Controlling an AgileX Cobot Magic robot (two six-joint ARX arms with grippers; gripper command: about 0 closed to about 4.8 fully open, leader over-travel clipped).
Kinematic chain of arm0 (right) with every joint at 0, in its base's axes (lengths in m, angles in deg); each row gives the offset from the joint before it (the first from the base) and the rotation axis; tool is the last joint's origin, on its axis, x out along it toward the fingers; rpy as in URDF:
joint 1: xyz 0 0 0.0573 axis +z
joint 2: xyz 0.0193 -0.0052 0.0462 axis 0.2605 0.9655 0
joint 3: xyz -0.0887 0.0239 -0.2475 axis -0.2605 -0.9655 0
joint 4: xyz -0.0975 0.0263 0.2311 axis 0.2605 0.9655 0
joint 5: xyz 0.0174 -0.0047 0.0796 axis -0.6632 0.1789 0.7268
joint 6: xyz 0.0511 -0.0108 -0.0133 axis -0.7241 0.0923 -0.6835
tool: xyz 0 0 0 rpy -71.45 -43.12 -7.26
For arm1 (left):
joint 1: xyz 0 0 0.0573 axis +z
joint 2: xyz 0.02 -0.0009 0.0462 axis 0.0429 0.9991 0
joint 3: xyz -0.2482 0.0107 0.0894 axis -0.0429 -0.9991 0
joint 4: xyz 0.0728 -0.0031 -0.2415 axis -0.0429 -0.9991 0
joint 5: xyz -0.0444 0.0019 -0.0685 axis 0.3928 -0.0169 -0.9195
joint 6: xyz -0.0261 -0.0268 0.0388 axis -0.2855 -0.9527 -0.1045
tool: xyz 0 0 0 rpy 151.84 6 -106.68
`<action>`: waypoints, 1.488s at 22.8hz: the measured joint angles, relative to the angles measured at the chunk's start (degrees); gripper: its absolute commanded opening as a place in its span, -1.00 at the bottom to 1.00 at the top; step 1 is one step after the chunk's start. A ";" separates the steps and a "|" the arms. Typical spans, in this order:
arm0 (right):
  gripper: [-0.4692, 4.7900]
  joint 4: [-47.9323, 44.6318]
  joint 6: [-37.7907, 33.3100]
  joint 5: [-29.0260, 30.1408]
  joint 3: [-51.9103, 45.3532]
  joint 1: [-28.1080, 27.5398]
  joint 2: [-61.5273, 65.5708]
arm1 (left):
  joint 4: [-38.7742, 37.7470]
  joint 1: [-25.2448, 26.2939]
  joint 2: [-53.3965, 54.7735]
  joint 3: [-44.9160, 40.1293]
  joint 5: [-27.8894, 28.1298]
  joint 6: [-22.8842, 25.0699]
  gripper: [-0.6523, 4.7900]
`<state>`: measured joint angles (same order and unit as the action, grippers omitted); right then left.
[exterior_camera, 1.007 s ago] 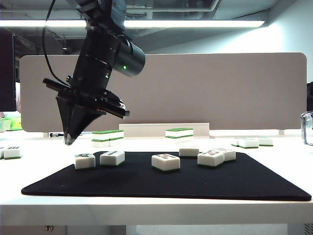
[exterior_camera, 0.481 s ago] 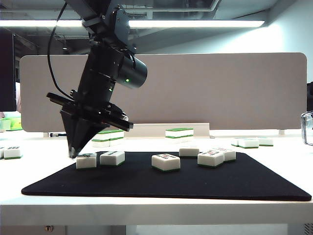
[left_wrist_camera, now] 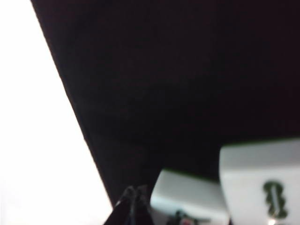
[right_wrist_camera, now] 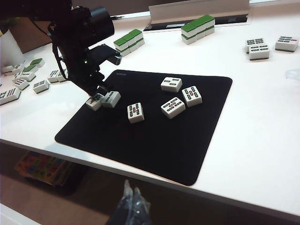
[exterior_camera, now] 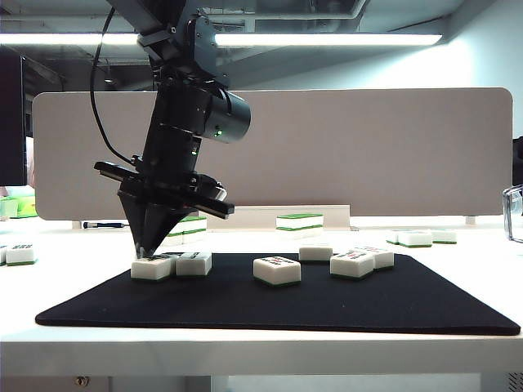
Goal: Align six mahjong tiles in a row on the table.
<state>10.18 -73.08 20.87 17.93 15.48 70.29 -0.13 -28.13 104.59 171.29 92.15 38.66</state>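
Mahjong tiles, 6 small white rectangular blocks with thin green bases, are lying face up on the thin black rectangular mat covering the wide white table. Seen from the exterior camera, the leftmost tile is touching its neighbour at 3 o'clock; a third tile is sitting alone mid-mat, and the other 3 tiles are clustering loosely further toward 3 o'clock, none yet forming a row. The left gripper is pointing down with its tips pinched fully together, holding nothing and meeting the leftmost tile's outer edge at 9 o'clock. The right gripper is hanging off the mat's near edge, well apart from every tile, its dark fingers pressed together on nothing.
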 measured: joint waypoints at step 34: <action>-0.82 -3.87 0.00 -4.79 -0.02 0.00 0.00 | -6.08 -0.48 0.13 3.04 -17.18 0.74 -0.78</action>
<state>6.32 -73.08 16.09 17.91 15.48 70.29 -6.21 -28.61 104.73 174.33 74.97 39.41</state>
